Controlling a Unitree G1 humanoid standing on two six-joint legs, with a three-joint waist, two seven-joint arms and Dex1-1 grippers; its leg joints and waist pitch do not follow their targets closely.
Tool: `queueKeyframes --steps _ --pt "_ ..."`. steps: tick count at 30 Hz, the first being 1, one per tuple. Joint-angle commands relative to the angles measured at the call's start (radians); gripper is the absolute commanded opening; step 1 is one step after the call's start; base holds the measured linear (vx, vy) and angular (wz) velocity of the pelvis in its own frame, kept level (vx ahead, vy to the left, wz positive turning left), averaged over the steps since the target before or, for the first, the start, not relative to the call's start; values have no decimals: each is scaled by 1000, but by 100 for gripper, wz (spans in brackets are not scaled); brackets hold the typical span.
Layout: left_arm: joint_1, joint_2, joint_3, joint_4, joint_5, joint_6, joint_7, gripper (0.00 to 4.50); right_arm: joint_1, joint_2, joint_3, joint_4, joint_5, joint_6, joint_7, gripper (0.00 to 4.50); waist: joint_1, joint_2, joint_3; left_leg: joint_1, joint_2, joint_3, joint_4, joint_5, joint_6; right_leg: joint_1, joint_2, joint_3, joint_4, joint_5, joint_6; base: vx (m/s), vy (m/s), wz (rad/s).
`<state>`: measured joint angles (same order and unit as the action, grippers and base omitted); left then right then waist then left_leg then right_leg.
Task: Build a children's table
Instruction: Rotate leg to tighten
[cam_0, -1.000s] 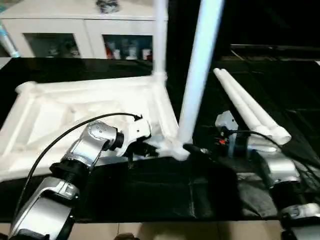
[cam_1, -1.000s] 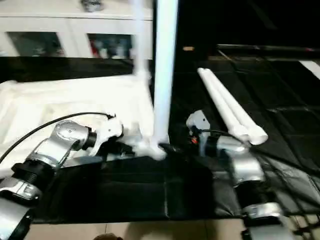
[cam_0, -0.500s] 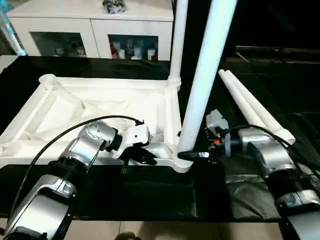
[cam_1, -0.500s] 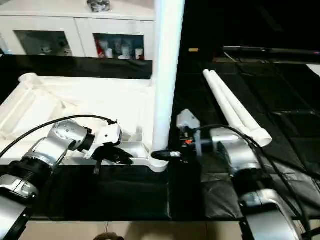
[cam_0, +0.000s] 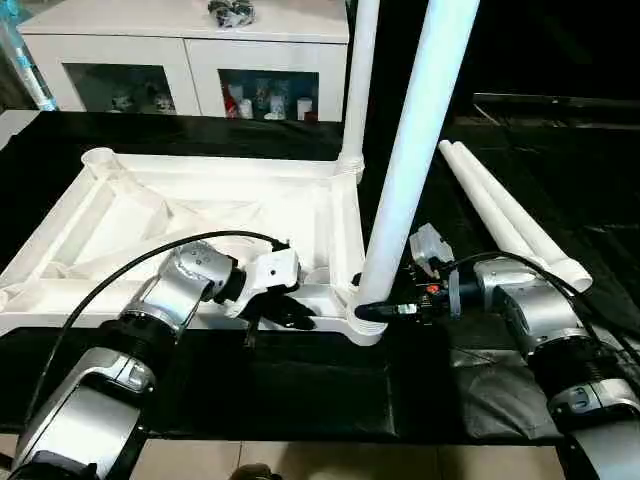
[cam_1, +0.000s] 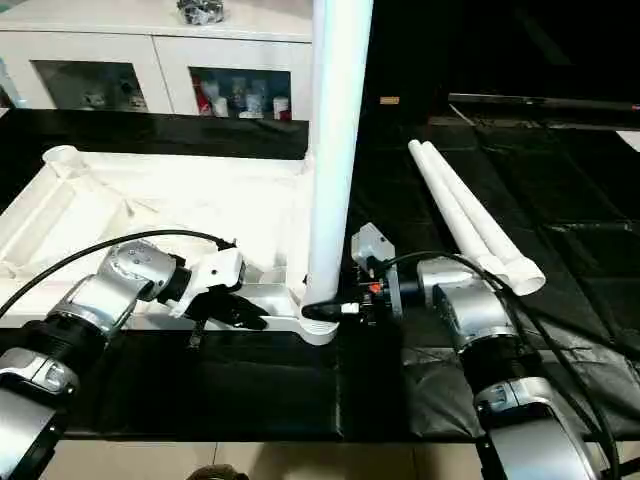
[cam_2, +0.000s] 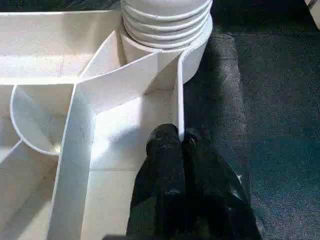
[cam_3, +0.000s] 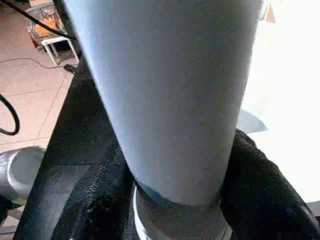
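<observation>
Both pincers at tabletop (cam_0: 130, 215) corner (right pincer (cam_0: 385, 311) astride leg (cam_0: 410, 160))

One white table top (cam_0: 200, 215) lies upside down on the black mat (cam_0: 300, 390), ribbed underside facing up. Four white legs in all: two stand upright in corner sockets, a near leg (cam_0: 405, 170) and a far leg (cam_0: 357, 80), and two loose legs (cam_0: 500, 215) lie side by side on the mat, touching each other. Two robot arms reach in, one left gripper (cam_0: 290, 318) and one right gripper (cam_0: 385, 311), each with two black fingers (cam_2: 175, 165). One white cabinet (cam_0: 190, 50) stands behind, with two glass doors and small items inside, too blurred to count.
</observation>
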<state>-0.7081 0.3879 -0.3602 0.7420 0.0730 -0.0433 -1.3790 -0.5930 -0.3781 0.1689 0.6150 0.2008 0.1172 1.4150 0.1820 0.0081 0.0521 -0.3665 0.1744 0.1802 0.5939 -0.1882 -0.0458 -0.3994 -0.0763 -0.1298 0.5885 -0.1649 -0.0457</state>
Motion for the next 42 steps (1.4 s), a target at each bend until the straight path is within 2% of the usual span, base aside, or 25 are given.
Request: queueKeyframes --steps 1,6,10,11,12,13,14,15,16,17,20,21,24,25,26,27,29,30,32,33,34,35,36,39,42 --pt "-15 -16 2 19 15 14 54 0 17 5 29 -16 4 10 42 222 -7 -2 -74 16 77 -24 -64 -150 62 53 -105 71 -69 -288 -142 0 0 0" --pt "-12 -27 21 22 -3 44 68 0 69 9 25 -69 26 42 31 206 5 -3 -74 18 78 -25 -64 -156 57 53 -107 72 -70 -302 -134 0 0 0" --pt "-10 -32 30 20 -10 59 80 0 97 21 13 -95 41 58 3 202 6 -3 -73 18 77 -25 -65 -165 55 52 -107 72 -74 -328 -125 0 0 0" --pt "-11 -42 44 16 -23 83 93 0 111 37 -2 -101 45 75 -46 201 9 8 -74 18 78 -28 -65 -168 50 51 -109 72 -72 -328 -125 0 0 0" --pt "-11 -42 44 16 -23 83 93 0 111 37 -2 -101 45 75 -46 201 7 5 -74 19 79 -26 -66 -168 49 51 -107 73 -75 -321 -123 0 0 0" --pt "-18 -59 62 9 -40 114 114 0 123 65 -22 -99 41 85 -121 200 2 1 -72 17 80 -28 -69 -174 44 53 -107 72 -74 -320 -129 0 0 0" --pt "-32 -87 85 1 -57 160 154 0 127 103 -43 -86 29 76 -217 200 1 7 -72 17 78 -30 -69 -191 34 52 -108 71 -75 -338 -127 0 0 0" --pt "-46 -116 106 -8 -70 204 198 0 125 145 -65 -71 19 75 -316 200 -4 4 -69 18 78 -28 -71 -203 27 50 -108 72 -78 -353 -124 0 0 0" --pt "-57 -138 119 -15 -77 238 231 0 119 176 -82 -57 10 82 -393 200 -9 4 -67 22 73 -32 -72 -224 8 48 -113 69 -84 -401 -119 0 0 0" --pt "-61 -145 124 -16 -79 248 246 0 116 185 -87 -52 7 86 -417 200 -15 2 -66 22 71 -32 -73 -231 1 51 -113 68 -87 -427 -111 0 0 0" --pt "-108 -247 187 -22 -102 364 444 0 77 314 -129 0 -11 112 -663 200 -49 4 -63 23 65 -36 -73 -254 -9 51 -110 61 -102 -499 -83 0 0 0" --pt "-109 -251 189 -22 -103 368 452 0 76 318 -130 2 -12 112 -671 200 -54 2 -64 21 64 -35 -73 -250 -9 53 -110 61 -102 -494 -81 0 0 0" --pt "-126 -295 209 -22 -103 399 536 0 36 374 -146 64 -25 104 -799 200 -64 -2 -67 14 52 -30 -67 -211 25 57 -106 63 -104 -465 -73 0 0 0" --pt "-133 -321 220 -29 -99 418 579 0 2 402 -155 114 -41 99 -882 200 -70 1 -70 10 57 -31 -68 -183 27 56 -106 66 -92 -417 -92 0 0 0" --pt "-137 -334 224 -35 -94 428 600 0 -25 418 -160 154 -55 91 -938 200 -74 -2 -74 10 58 -34 -69 -166 24 58 -103 63 -87 -375 -108 0 0 0" --pt "-137 -340 226 -43 -90 438 611 0 -41 429 -165 175 -67 85 -972 200 -78 -1 -72 9 57 -33 -68 -163 26 57 -101 64 -85 -357 -117 0 0 0" --pt "-125 -328 212 -57 -72 433 593 0 -49 434 -171 182 -72 69 -963 200 -81 1 -74 6 57 -29 -66 -138 50 61 -99 68 -77 -274 -141 0 0 0" --pt "-116 -312 199 -62 -53 426 587 0 -48 436 -180 178 -74 66 -951 255 -80 0 -75 6 59 -29 -66 -131 57 61 -100 69 -74 -251 -147 0 0 0" --pt "-104 -288 188 -61 -35 415 582 0 -36 429 -175 165 -83 49 -928 269 -82 1 -75 5 60 -29 -65 -118 76 63 -101 70 -68 -208 -161 0 0 0" --pt "-101 -281 187 -58 -34 408 579 0 -31 423 -169 160 -88 46 -921 269 -83 1 -74 4 60 -28 -65 -122 78 62 -100 69 -69 -207 -161 0 0 0" --pt "-93 -262 182 -53 -30 387 570 0 -14 399 -145 152 -120 8 -919 285 -85 2 -75 4 60 -28 -64 -121 80 64 -101 70 -68 -202 -164 0 0 0" --pt "-93 -262 182 -53 -30 387 570 0 -14 399 -145 152 -120 8 -919 303 -85 3 -72 7 62 -27 -66 -134 76 58 -100 70 -72 -217 -163 0 0 0" --pt "-86 -238 175 -45 -23 366 561 0 1 370 -136 148 -135 -28 -908 313 -85 2 -71 8 62 -27 -66 -142 74 59 -101 70 -73 -227 -162 0 0 0" --pt "-81 -219 172 -37 -18 344 552 0 11 350 -148 143 -117 -38 -880 320 -85 2 -70 10 63 -27 -68 -164 68 60 -102 71 -77 -259 -154 0 0 0" --pt "-67 -173 162 -24 -11 298 486 0 38 278 -160 111 -108 -92 -795 357 -80 5 -69 10 65 -28 -68 -173 65 59 -103 72 -79 -278 -145 0 0 0"
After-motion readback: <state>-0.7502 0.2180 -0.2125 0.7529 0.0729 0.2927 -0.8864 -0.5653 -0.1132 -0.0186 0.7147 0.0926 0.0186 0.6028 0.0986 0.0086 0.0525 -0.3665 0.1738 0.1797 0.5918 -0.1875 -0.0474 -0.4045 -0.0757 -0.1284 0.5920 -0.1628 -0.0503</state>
